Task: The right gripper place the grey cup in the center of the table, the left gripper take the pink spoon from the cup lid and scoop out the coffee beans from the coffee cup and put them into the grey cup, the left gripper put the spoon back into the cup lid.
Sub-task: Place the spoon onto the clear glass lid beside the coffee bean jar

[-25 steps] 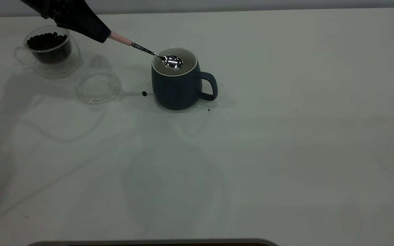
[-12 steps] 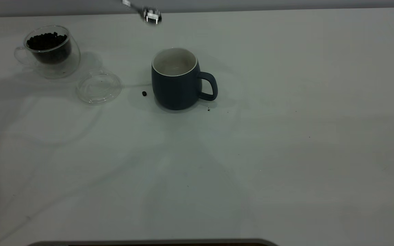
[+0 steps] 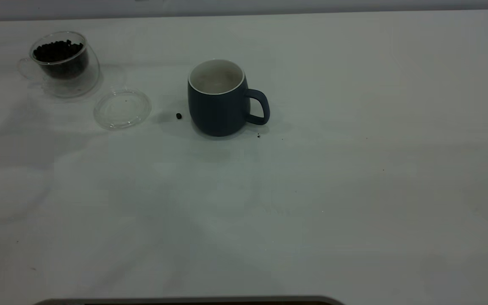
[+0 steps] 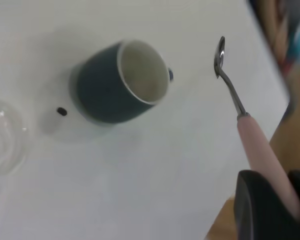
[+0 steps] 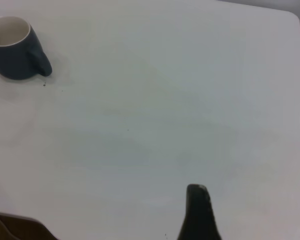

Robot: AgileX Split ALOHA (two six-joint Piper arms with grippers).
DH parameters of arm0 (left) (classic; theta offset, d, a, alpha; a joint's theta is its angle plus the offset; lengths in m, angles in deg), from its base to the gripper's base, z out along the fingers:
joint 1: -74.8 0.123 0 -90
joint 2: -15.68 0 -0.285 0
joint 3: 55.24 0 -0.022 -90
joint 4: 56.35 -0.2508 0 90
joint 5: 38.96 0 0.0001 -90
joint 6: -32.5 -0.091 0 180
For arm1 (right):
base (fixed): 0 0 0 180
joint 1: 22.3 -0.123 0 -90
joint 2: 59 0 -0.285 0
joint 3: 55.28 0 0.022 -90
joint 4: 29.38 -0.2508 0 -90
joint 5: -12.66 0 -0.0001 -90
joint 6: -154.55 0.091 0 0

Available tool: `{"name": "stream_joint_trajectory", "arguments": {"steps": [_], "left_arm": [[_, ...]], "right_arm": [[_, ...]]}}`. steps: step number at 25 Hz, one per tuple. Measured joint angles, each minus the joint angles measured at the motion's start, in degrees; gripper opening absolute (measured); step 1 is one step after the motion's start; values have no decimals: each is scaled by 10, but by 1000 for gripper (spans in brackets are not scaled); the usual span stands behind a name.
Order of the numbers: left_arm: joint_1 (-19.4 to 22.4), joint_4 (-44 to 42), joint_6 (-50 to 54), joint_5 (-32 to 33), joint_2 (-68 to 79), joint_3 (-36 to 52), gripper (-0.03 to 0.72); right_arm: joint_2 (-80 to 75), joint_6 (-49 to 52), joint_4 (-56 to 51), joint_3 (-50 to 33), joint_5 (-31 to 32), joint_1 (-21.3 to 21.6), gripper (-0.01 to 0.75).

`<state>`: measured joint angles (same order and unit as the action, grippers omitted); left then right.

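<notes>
Grey cup: the grey cup (image 3: pixel 218 99) stands upright in the upper middle of the exterior view, handle to the frame's right, on the table (image 3: pixel 354 190).
Coffee cup: the coffee cup (image 3: pixel 63 63) sits at the upper left, with coffee beans (image 3: pixel 59 51) heaped inside.
Cup lid: the cup lid (image 3: pixel 122 108) lies flat between the two cups, just below and right of the glass one, with nothing on it.
Stray bean: one loose bean (image 3: pixel 178 115) lies just beside the grey cup's left side.
Left gripper: the left gripper (image 4: pixel 277 207) is out of the exterior view; its wrist camera shows it pinching the pink spoon (image 4: pixel 255 145) by the handle, bowl lifted clear above the table.
Right gripper: only one dark fingertip of the right gripper (image 5: pixel 199 212) shows, well apart from the cup; I cannot tell whether it is spread or closed.
</notes>
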<state>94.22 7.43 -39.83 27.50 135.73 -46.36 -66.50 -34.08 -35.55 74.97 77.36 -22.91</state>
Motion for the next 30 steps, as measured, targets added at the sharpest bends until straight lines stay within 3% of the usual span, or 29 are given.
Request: {"name": "stream_joint_trajectory", "arguments": {"steps": [5,8,16,30], "left_arm": [[74,50,-49,-69,5,116,135],[92,71,-55,-88,32,134,135],[93,133,-96,-136,139,135,135],[93,269,-192,-137,250,132,135]], "right_arm": [[0,0,0,0,0,0,588],[0,0,0,0,0,0,588],[0,0,0,0,0,0,588],[0,0,0,0,0,0,588]]}}
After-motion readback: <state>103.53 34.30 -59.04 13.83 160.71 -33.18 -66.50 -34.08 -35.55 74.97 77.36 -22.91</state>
